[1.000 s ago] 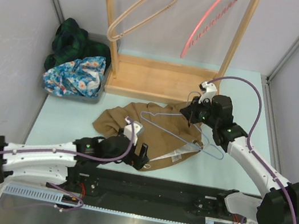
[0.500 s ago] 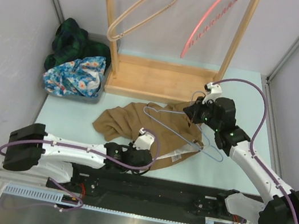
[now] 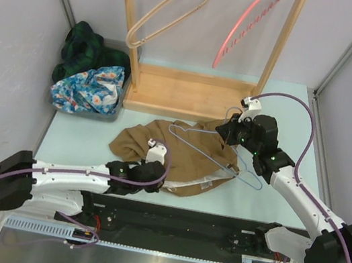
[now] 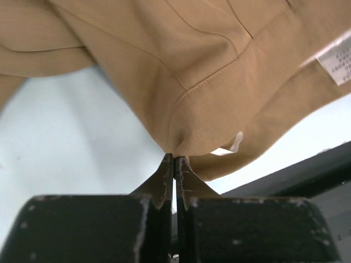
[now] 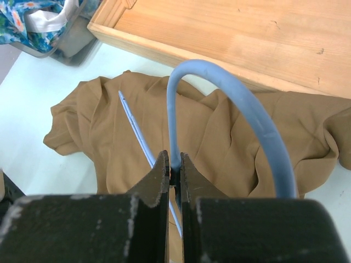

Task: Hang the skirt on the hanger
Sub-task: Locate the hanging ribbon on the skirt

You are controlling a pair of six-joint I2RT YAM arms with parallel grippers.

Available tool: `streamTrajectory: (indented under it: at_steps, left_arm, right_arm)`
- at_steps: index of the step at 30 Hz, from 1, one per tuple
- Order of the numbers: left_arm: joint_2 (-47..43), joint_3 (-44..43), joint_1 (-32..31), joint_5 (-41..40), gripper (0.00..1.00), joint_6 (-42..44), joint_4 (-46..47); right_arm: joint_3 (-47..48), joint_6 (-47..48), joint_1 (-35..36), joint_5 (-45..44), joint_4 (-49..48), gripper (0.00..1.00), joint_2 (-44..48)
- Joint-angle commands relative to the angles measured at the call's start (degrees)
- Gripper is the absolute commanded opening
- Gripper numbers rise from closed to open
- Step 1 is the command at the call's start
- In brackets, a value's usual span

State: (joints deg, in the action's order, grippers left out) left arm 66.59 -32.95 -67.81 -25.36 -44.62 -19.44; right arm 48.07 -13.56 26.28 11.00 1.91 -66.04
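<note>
Top external: left arm (image 3: pixel 65 177) stretched low, left gripper (image 4: pixel 174 160) tight on skirt (image 3: pixel 139 140).

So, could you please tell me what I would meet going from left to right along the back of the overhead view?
heap of clothes → beige hanger → pink hanger

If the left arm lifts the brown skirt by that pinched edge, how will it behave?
Probably floppy: the skirt lies crumpled in soft folds, so it should drape from the left end effector. Likely light; thin fabric.
</note>
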Motion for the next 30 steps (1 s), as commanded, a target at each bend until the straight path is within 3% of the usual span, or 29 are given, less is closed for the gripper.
streamTrajectory:
  at_steps: [1, 5, 12, 19, 30]
  left_arm:
    - [-5.58, 1.48, 6.01, 2.77, 0.00, 2.43, 2.48]
    - [-9.28, 1.22, 18.12, 9.00, 0.00, 8.82, 4.05]
    - [-3.75, -4.40, 26.76, 13.67, 0.00, 15.88, 4.06]
    - [0.99, -6.41, 36.94, 19.12, 0.00, 18.50, 10.73]
    - [13.65, -22.06, 42.76, 22.29, 0.00, 25.72, 11.09]
  right_arm:
    - [0.44, -0.24, -0.27, 2.43, -3.41, 0.00, 2.14]
    - [0.79, 0.64, 0.70, 5.43, -3.41, 0.00, 2.94]
    - [1.58, 3.46, 7.64, 1.31, -2.44, 0.00, 1.36]
    - [1.14, 2.75, 11.51, -3.97, -4.81, 0.00, 0.39]
    - [9.21, 0.55, 15.72, -21.27, -11.49, 0.00, -11.21]
